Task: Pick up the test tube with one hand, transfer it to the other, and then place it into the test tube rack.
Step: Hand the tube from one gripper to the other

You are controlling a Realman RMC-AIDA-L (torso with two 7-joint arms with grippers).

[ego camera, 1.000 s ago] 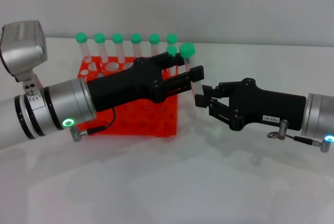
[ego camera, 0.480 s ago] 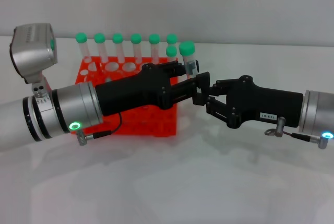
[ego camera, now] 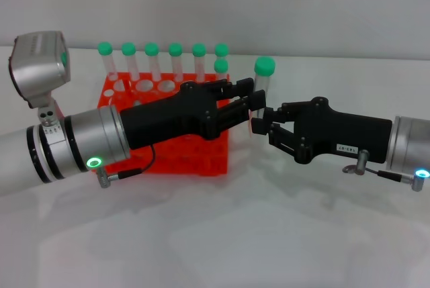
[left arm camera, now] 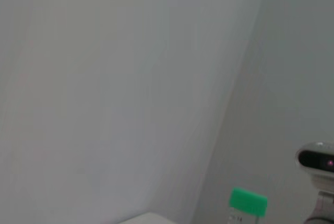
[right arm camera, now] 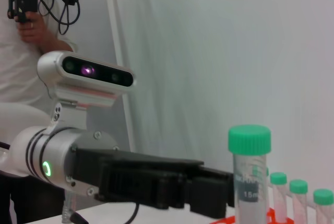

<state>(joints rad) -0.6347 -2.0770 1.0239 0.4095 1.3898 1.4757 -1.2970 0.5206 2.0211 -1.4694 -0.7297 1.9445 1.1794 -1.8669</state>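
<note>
The test tube [ego camera: 261,90], clear with a green cap, stands nearly upright in the air between my two grippers, right of the orange-red test tube rack [ego camera: 195,157]. My right gripper [ego camera: 259,121], black with a white label, is shut on the tube's lower part. My left gripper [ego camera: 250,99], on the silver-grey forearm with the green light, reaches over the rack; its fingers look open, right beside the tube. The right wrist view shows the tube [right arm camera: 250,182] close up and the left gripper [right arm camera: 219,195] just behind it. The tube's cap [left arm camera: 249,201] shows in the left wrist view.
Several green-capped tubes [ego camera: 151,53] stand in the rack's back row, one more at its right corner [ego camera: 220,68]. A white wall rises behind the table. A person with a camera [right arm camera: 26,25] stands far off in the right wrist view.
The grippers came together at the tube. The tube has shifted right, still in the right gripper's fingers. The left gripper has drawn back slightly.
</note>
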